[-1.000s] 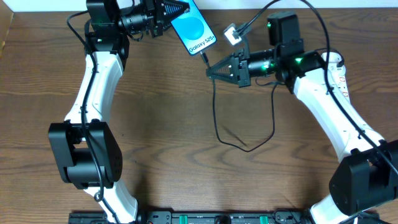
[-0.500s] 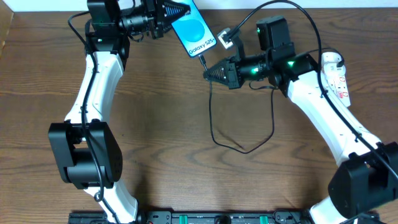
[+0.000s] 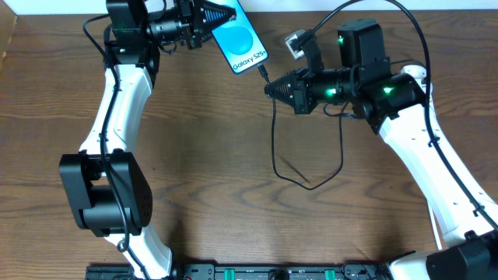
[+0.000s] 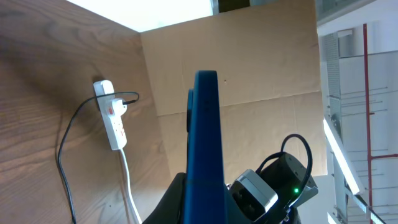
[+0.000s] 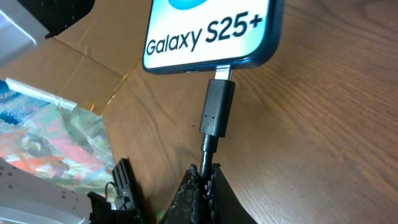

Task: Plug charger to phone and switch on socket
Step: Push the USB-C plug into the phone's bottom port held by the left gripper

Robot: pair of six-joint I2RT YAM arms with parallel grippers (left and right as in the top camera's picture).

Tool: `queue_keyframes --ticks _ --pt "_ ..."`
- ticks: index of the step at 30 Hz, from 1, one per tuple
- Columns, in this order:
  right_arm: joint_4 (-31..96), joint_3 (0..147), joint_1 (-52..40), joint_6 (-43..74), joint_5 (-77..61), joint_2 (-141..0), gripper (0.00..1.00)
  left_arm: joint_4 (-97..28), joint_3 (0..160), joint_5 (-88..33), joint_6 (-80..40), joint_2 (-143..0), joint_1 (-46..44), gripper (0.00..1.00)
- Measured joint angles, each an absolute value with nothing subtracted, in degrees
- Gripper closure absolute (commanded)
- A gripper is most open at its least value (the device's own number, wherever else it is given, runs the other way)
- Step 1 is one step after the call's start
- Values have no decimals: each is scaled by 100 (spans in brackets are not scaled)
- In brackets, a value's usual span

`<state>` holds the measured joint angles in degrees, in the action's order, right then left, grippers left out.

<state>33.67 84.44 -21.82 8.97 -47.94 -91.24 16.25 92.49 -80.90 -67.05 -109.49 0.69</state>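
Observation:
The phone (image 3: 240, 40), light blue screen reading "Galaxy S25+", is raised at the back of the table. My left gripper (image 3: 214, 17) is shut on its top end. It shows edge-on in the left wrist view (image 4: 204, 137) between the jaws (image 4: 202, 202). My right gripper (image 3: 272, 87) is shut on the black charger cable (image 3: 274, 148) just behind its connector (image 5: 217, 106). The connector's metal tip sits at the port in the phone's bottom edge (image 5: 211, 31). The jaws (image 5: 205, 180) pinch the cable. The white socket strip (image 4: 115, 121) lies at the far right, mostly hidden by the right arm in the overhead view.
The charger cable hangs in a loose loop onto the wooden table (image 3: 194, 179) in the middle. A cardboard wall (image 4: 249, 62) stands at each side of the table. The strip's white cord (image 4: 127, 180) runs along the table near it.
My right gripper moved a little left, then back right and up with the cable. The connector stays at the phone's bottom edge. The left gripper has held the phone almost still.

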Motion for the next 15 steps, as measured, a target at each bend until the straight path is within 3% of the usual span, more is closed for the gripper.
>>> queue_keyframes --ticks 15 --pt "3673 8444 -2307 762 -4794 -9124 99 1625 9249 -8090 -6700 -10949 69 93"
